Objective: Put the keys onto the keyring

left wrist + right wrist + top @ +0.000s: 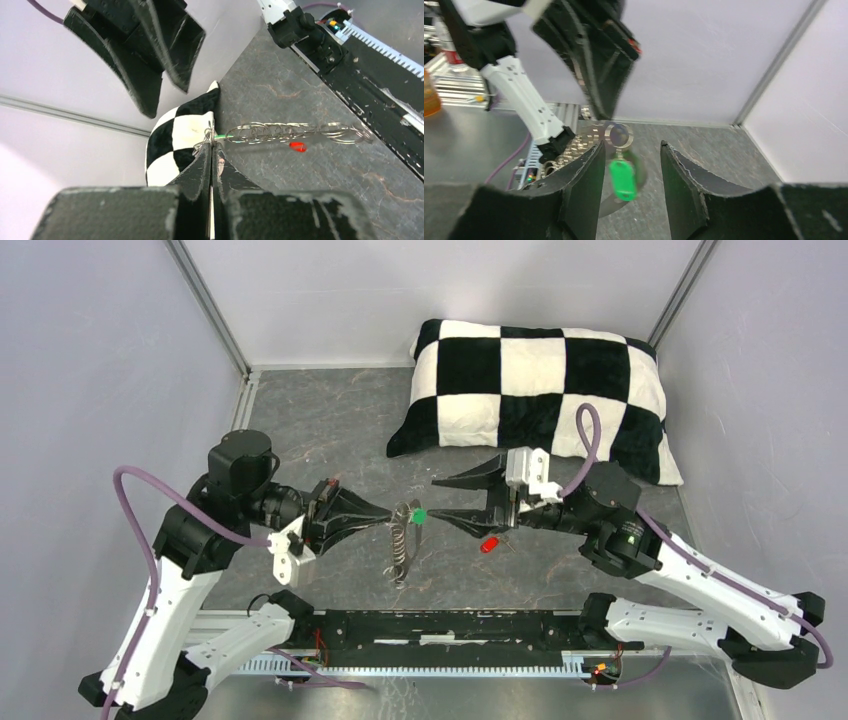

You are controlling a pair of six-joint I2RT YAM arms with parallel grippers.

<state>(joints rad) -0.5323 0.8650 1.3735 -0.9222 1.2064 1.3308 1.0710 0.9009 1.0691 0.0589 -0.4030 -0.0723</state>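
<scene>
My left gripper [392, 523] is shut on the top of the grey wire keyring [401, 540], which hangs from its tips as a stretched coil down to the mat; the coil also shows in the left wrist view [295, 133]. The green-headed key [419, 514] dangles from the ring by a small loop; in the right wrist view the key [623, 178] hangs blurred between my right fingers, touching neither. My right gripper [440, 498] is open and empty, facing the left one. The red-headed key [489, 544] lies on the mat under the right gripper, and shows in the left wrist view [298, 146].
A black-and-white checkered pillow [540, 390] lies at the back right. The dark mat [330, 430] is bounded by grey walls on three sides and a black rail [440, 628] along the near edge.
</scene>
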